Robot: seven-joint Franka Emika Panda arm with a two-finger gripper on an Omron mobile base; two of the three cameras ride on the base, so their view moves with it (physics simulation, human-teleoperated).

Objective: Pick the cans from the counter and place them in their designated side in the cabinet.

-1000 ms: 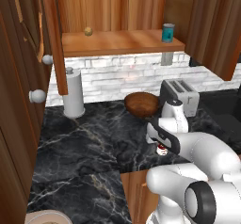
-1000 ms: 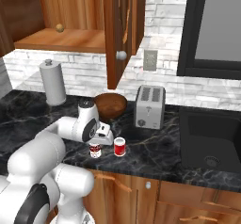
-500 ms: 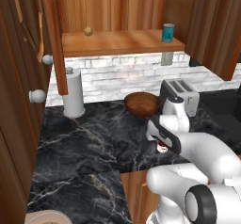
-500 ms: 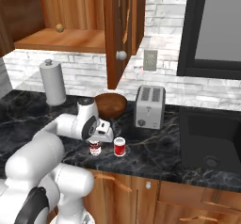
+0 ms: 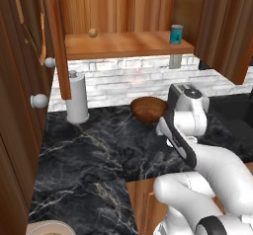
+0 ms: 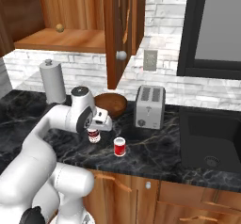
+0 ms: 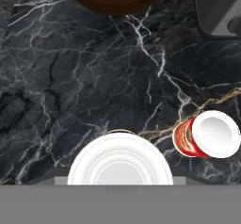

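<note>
Cans (image 6: 120,147): small red-white tins, silvery tops

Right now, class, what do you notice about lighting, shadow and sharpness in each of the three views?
Left base view: soft and slightly blurred, a pale glare patch on the brick wall. Right base view: even light, the brick wall bright beneath the cabinet shelf. Hand view: the can under the camera looks oversized and washed out; the counter veins stay crisp.

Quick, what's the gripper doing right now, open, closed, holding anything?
Gripper: closed on the dark-labelled can, which it holds just above the counter.
</note>
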